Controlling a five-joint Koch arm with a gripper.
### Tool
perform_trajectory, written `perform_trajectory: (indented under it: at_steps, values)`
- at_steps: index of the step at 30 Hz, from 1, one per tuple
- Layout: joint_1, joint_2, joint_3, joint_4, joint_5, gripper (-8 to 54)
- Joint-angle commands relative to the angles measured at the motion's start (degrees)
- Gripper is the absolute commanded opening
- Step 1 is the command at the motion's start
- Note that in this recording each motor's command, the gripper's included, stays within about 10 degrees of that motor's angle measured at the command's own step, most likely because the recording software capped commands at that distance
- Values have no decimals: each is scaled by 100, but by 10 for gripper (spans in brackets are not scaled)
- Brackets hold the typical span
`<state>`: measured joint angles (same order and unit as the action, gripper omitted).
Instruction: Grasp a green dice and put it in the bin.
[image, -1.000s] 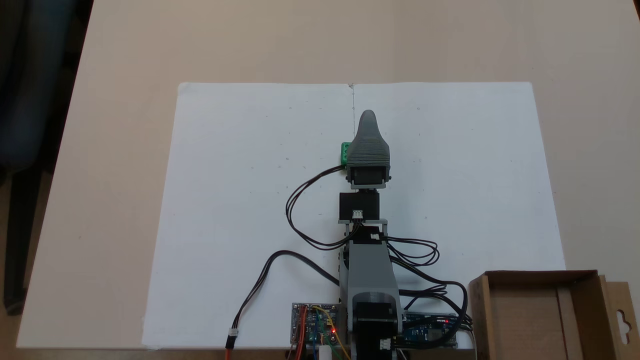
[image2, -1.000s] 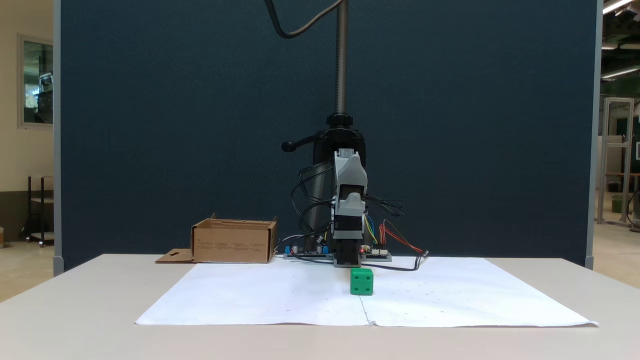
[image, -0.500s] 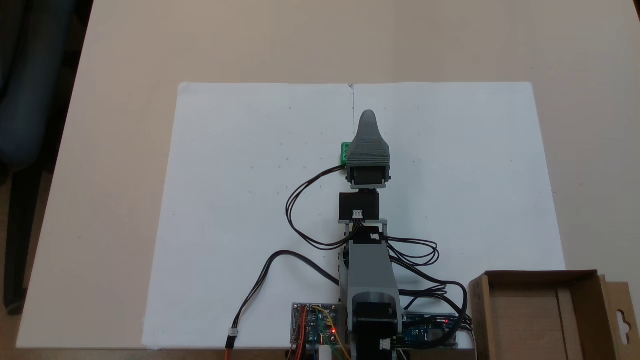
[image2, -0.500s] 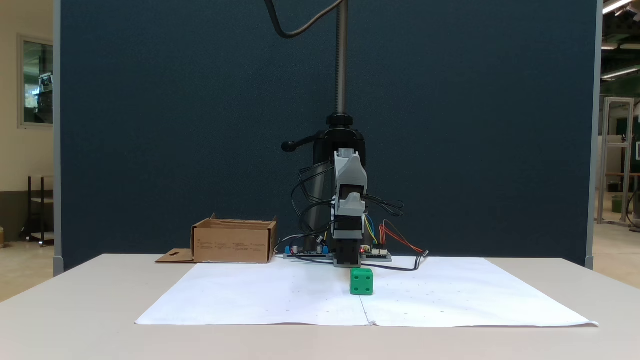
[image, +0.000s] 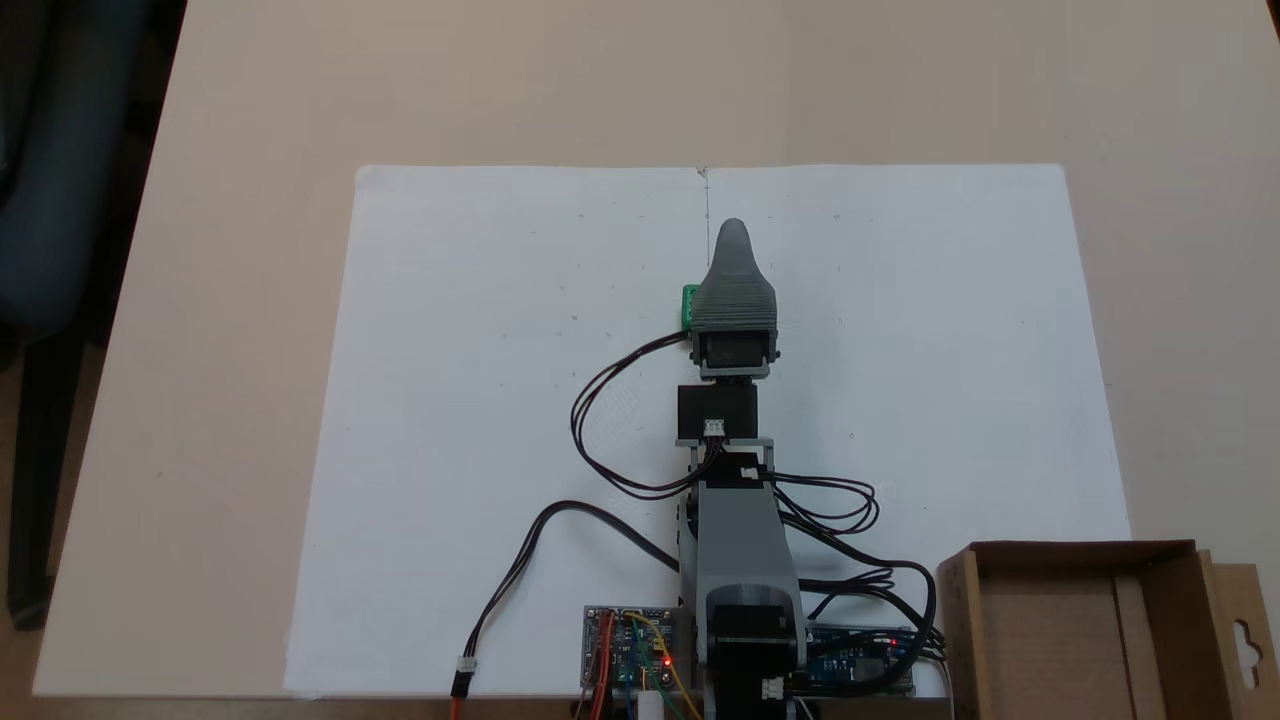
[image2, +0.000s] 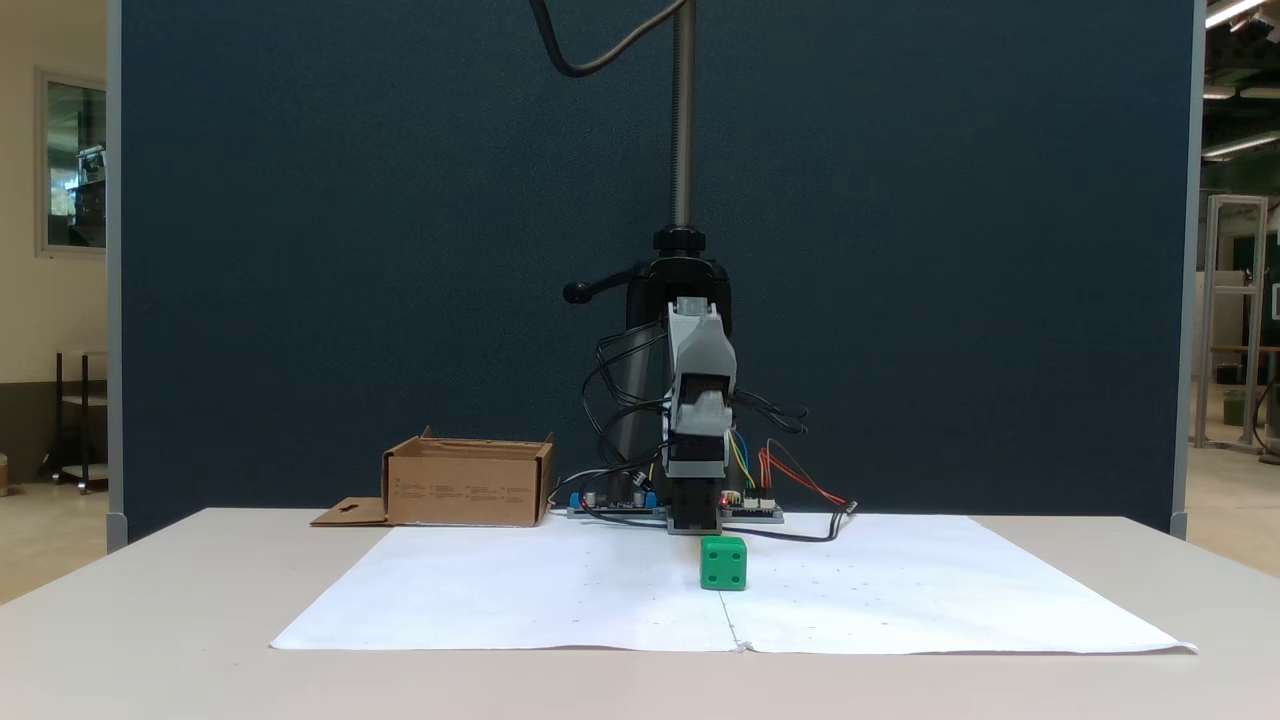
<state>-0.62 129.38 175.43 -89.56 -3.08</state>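
One green dice (image2: 723, 562) on paper | bin (image2: 467, 484) print unreadable

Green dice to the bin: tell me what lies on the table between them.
Between green dice and bin, a fixed view shows bare white paper.

- One fixed view looks down on me from high above and behind my base; my arm (image: 738, 520) rises from the bottom centre of the frame, and the far desk (image: 640, 90) edge lies past the top.
- The other fixed view stands low at the opposite end of the desk (image2: 150, 650), near desk height, facing my front and the dark blue partition (image2: 400, 250) behind me.
- Both fixed views share the white paper sheet (image: 480, 400) (image2: 900, 600), my arm (image2: 698, 420), the green dice (image: 689, 306) (image2: 723, 562) and the bin (image: 1070, 630) (image2: 468, 487), lower right from above and left of centre from the front.
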Motion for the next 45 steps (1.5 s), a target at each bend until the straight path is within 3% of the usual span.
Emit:
perform_trajectory:
  at_steps: [1,10,23,30,35,45]
  values:
    - [-97,615,-70,879,-141,440]
    - [246,624,-2742,4384,-272,439]
    - [35,598,-5730,9323,817,423]
    - [-229,-9,-7251,11872,1336,422]
    - [-343,-360,-7392,13437,1731,423]
    - [-1055,-1116,-7726,16066,1327,435]
